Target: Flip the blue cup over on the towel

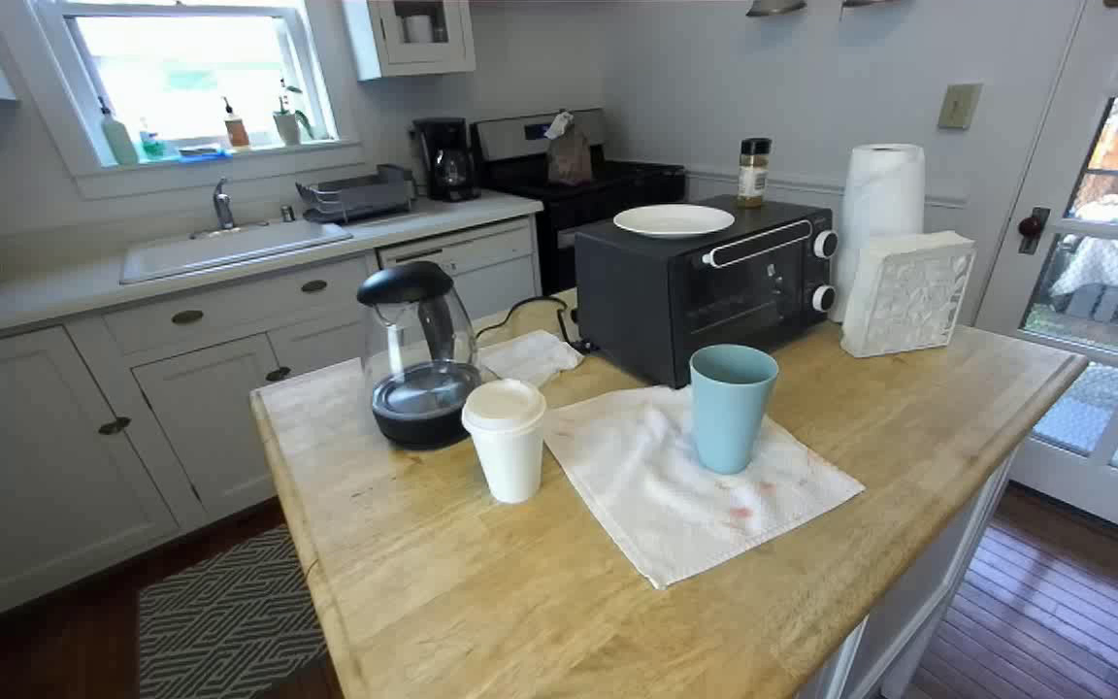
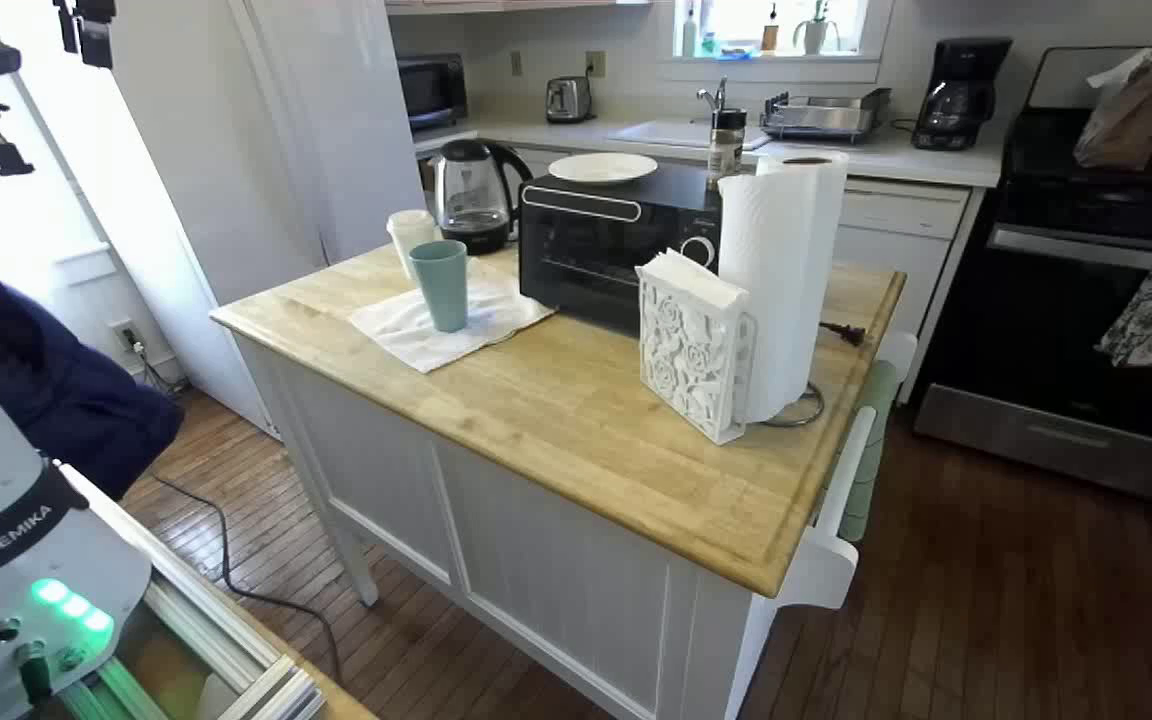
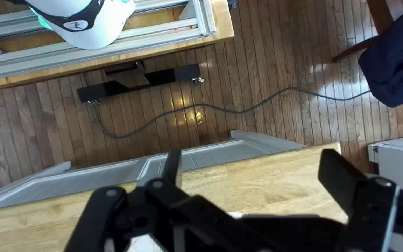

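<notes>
The blue cup [image 1: 732, 413] stands upright with its mouth up on the white towel [image 1: 632, 495]. In another exterior view, the blue cup [image 2: 442, 288] also stands on the towel [image 2: 398, 335]. In the wrist view, my gripper [image 3: 252, 166] has its fingers wide apart with nothing between them. It is above the near edge of the wooden island top [image 3: 257, 185]. A strip of white cloth [image 3: 142, 244] shows behind the gripper linkage, probably the towel. The blue cup does not show in the wrist view.
A white lidded cup [image 1: 509, 451] and a glass kettle [image 1: 423, 388] stand beside the towel. A black toaster oven [image 1: 637, 301] with a white plate [image 1: 674, 220] is behind it. A napkin holder [image 2: 691, 345] and paper towel roll [image 2: 786, 270] stand farther along the island.
</notes>
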